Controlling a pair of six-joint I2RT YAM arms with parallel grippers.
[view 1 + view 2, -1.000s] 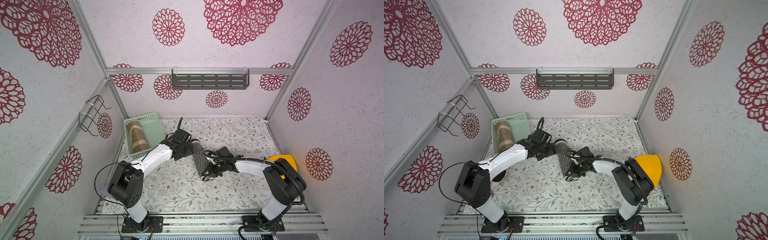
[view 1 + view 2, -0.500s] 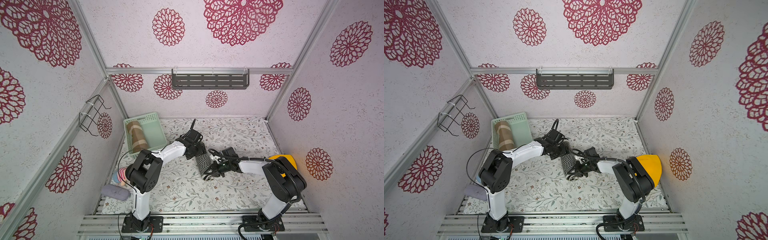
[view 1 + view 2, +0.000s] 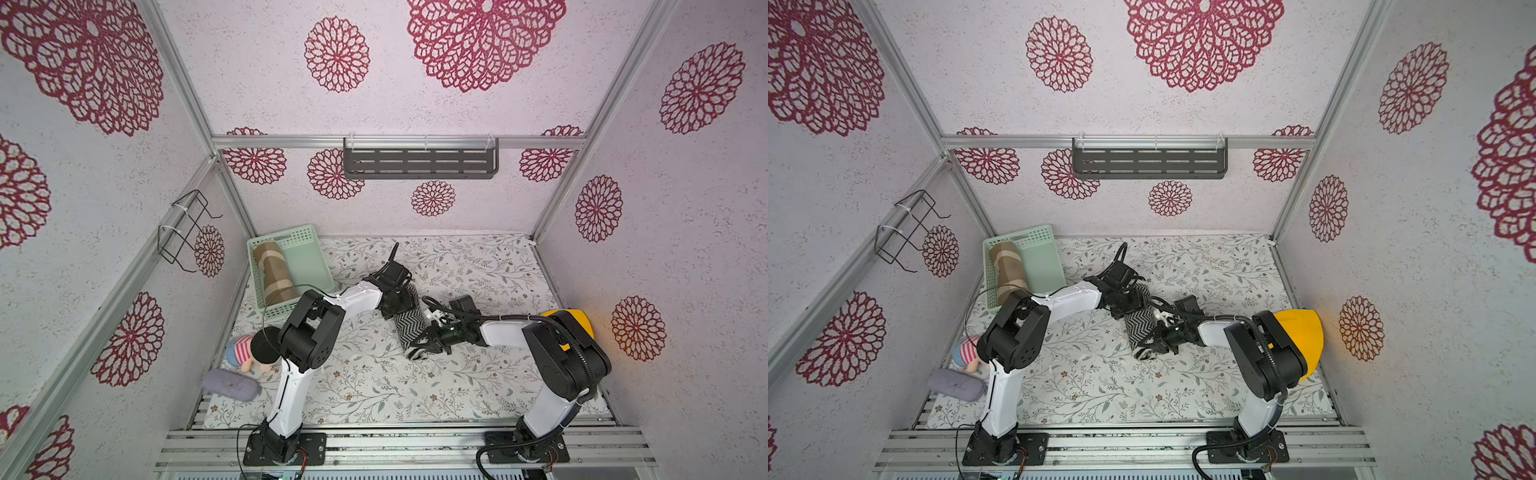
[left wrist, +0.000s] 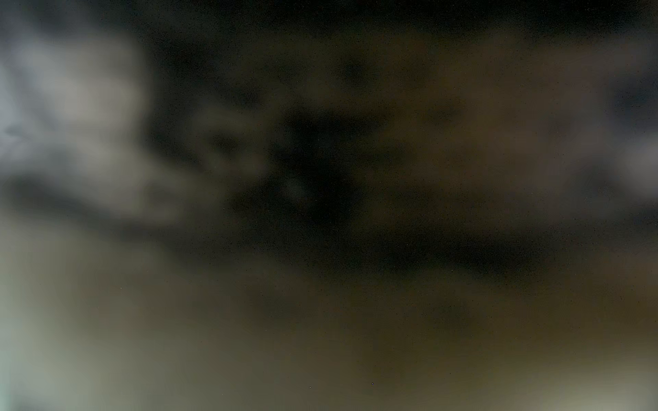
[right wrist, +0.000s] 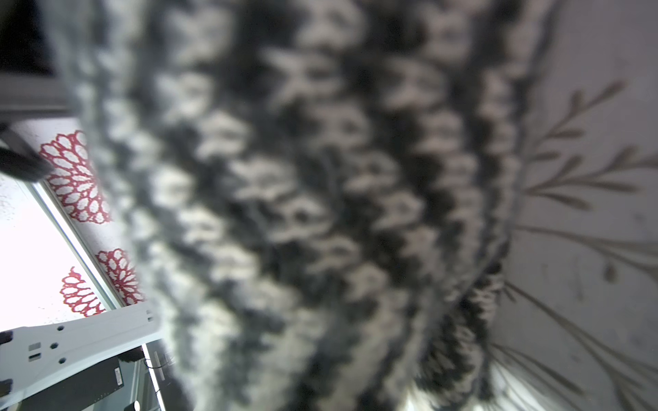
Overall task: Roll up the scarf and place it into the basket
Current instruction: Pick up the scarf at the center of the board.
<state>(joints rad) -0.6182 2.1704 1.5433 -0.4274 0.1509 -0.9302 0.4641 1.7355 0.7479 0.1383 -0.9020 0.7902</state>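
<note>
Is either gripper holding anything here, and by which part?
The right gripper appears pinched on the rolled scarf at its near, striped end. The left gripper covers the far end; its grip cannot be told.

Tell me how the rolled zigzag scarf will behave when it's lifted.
The scarf is soft knit, so it will probably sag rather than stay stiff. One end hangs loose beside the right gripper, so the roll may unwind. Its fuzzy yarn, seen in the right wrist view, probably grips well.
</note>
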